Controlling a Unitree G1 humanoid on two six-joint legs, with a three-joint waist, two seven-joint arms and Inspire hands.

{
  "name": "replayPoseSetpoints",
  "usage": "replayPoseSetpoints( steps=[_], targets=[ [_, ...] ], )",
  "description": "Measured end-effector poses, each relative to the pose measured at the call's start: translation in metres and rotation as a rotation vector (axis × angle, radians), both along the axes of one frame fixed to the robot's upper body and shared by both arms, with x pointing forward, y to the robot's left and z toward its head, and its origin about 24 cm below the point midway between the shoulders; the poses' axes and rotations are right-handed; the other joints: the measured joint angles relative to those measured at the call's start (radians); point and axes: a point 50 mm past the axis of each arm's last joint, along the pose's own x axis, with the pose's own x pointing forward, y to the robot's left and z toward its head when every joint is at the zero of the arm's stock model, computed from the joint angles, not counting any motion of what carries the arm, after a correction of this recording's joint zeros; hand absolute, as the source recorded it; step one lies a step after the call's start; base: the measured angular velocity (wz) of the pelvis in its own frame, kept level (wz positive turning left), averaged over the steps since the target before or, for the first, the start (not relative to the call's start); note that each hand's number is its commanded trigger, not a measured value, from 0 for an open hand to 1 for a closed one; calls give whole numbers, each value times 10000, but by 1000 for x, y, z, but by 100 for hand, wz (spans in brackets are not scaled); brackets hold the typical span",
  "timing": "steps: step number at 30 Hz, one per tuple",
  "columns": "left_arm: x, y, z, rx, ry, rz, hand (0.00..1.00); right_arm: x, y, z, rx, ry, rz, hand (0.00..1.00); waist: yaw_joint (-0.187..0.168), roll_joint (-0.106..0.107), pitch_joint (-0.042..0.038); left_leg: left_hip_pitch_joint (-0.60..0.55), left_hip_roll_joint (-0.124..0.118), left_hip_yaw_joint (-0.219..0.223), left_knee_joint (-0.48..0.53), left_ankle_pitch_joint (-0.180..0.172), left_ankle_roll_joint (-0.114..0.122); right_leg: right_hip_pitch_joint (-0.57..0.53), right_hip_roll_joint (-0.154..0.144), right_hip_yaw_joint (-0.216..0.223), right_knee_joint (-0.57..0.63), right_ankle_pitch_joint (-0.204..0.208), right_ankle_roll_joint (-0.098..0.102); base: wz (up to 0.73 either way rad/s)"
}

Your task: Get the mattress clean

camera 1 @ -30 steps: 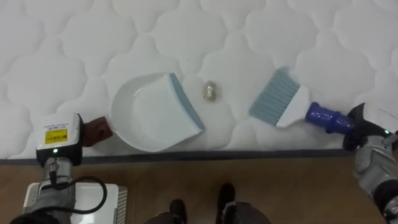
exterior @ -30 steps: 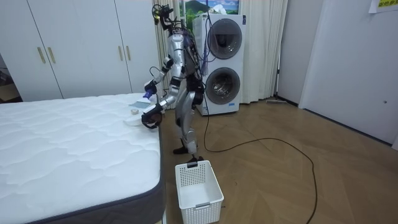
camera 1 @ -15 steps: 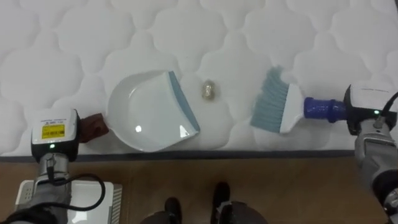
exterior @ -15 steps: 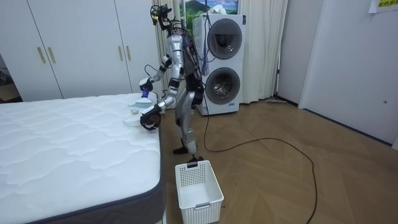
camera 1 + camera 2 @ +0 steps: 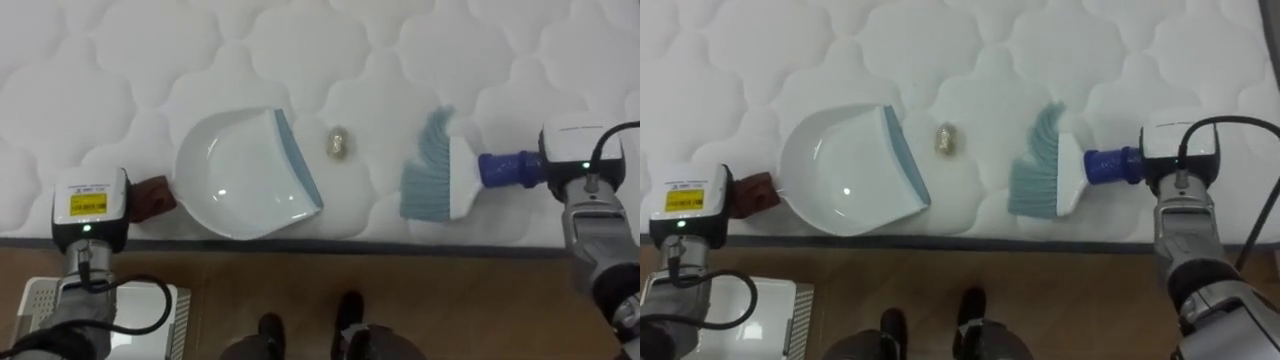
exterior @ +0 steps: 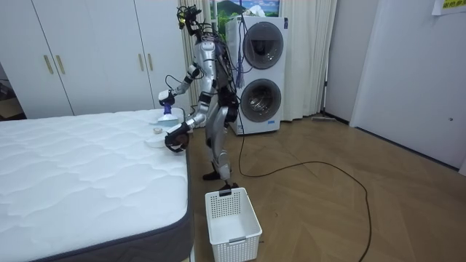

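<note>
A white dustpan [image 5: 235,180] with a grey-blue lip lies on the quilted white mattress [image 5: 330,50] near its front edge. Its brown handle [image 5: 152,197] runs into my left hand [image 5: 90,205], which grips it. A small crumpled yellowish scrap [image 5: 338,143] sits just right of the pan's lip. Further right, a brush [image 5: 432,180] with pale blue bristles and a blue handle points its bristles toward the scrap. My right hand [image 5: 580,160] is shut on that handle. In the room view I stand at the bed's side, with the right hand [image 6: 166,98] raised over the bed.
The mattress's dark edge [image 5: 400,245] borders the wooden floor [image 5: 470,300]. A white slatted basket [image 6: 231,217] stands on the floor beside me, and its rim [image 5: 150,300] is at lower left. Stacked washing machines [image 6: 258,73] and wardrobes [image 6: 95,58] stand behind.
My right hand has swung the brush round, so its bristles now face left, a little nearer the scrap. In the room view that arm has risen. The dustpan barely moved.
</note>
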Motion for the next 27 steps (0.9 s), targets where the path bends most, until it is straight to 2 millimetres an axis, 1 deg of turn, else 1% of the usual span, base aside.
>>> replayPoseSetpoints(
  steps=[6, 9, 12, 14, 18, 19, 23, 25, 27],
  targets=[
    [-2, 1, -1, 22, 103, 75, 100, 4, 7, 4, -259, -107, 392, 100, -10, 2, 1, 139, -1, 6, -48, 8, -14, 116, 31, 3, -30, 4, -4, -1],
    [-3, 1, -2, 28, 136, 108, 100, 6, 10, 6, -277, -229, 561, 100, -3, 3, 1, 164, 23, 6, -90, 29, -42, 167, 88, 22, -161, 76, -19, -3],
    [-5, 1, -4, 9, 175, 106, 100, 8, 14, 8, -432, -297, 822, 100, -1, 2, 0, 229, -55, 13, -217, 69, -78, 169, 88, 57, -184, 84, -21, -3],
    [-5, 1, -4, 11, 175, 111, 100, 9, 16, 8, -472, -321, 938, 100, 10, 1, 0, 281, -56, 27, -337, 124, -103, 200, 110, 64, -266, 108, -37, 0],
    [-9, 1, -6, -35, 147, 168, 100, 14, 27, 14, -616, -582, 1533, 100, 18, 1, -1, 301, -36, -2, -419, 181, -168, 226, 204, 80, -370, 132, -87, -2],
    [-10, 1, -7, -32, 114, 193, 100, 15, 32, 15, -559, -743, 1723, 100, 32, 1, -2, 301, -8, -8, -395, 189, -182, 242, 246, 128, -422, 151, -117, -5],
    [-10, 0, -6, 65, -36, 206, 100, 19, 42, 22, -510, -1274, 2141, 100, 100, 19, -7, 308, 100, -20, -343, 205, -223, 359, 351, 80, -597, 220, -187, -2],
    [-10, -2, -7, 12, -6, 175, 100, 22, 51, 27, -265, -1783, 2369, 100, 157, 41, -2, 424, 126, -55, -373, 230, -264, 498, 387, 24, -698, 247, -207, 4],
    [-12, -5, -10, -65, 91, 143, 100, 26, 62, 32, 28, -2233, 2600, 100, 173, 100, -17, 487, 129, -98, -422, 239, -280, 585, 398, -1, -727, 245, -214, 4]
  ],
)
